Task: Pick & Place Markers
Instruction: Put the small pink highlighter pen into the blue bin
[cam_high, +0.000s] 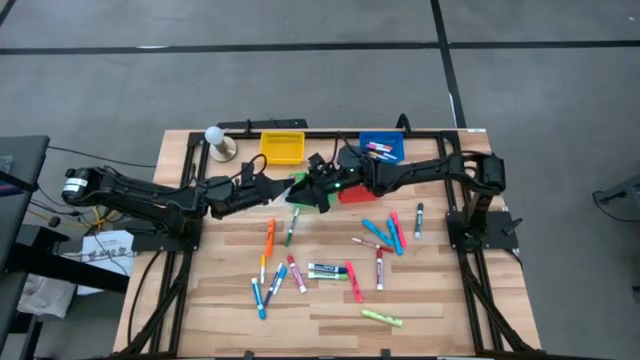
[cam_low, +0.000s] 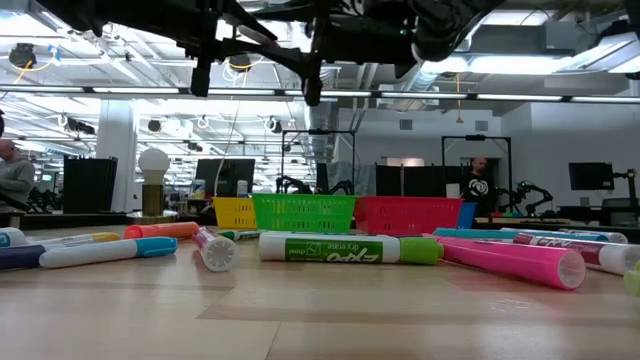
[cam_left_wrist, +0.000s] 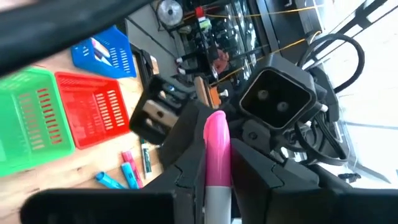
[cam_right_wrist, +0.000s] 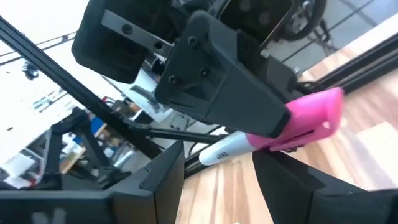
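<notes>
Both grippers meet in mid-air over the green basket (cam_high: 297, 186). My left gripper (cam_left_wrist: 216, 177) is shut on a marker with a pink cap (cam_left_wrist: 216, 137) and a white barrel (cam_right_wrist: 225, 149). My right gripper (cam_right_wrist: 221, 183) faces it, open. Its two fingers stand on either side of the barrel's free end, and no touch shows. Many other markers (cam_high: 330, 270) lie loose on the wooden table (cam_high: 440, 320). The blue basket (cam_high: 382, 147) has a few markers in it. My left gripper pinches the marker between its two fingers where the pink cap meets the white barrel (cam_left_wrist: 217, 182). The fingers (cam_right_wrist: 230, 93) reach level from the table's left side and lie across the marker. The marker is lifted clear, with the cap end (cam_right_wrist: 326, 106) and the barrel sticking out on opposite sides.
Yellow (cam_high: 282, 147) and blue baskets stand along the far edge, with green and red ones nearer. A small lamp with a white globe (cam_high: 214, 137) is at the far left. Loose markers cover the middle and right of the table; bare wood lies along the near edge.
</notes>
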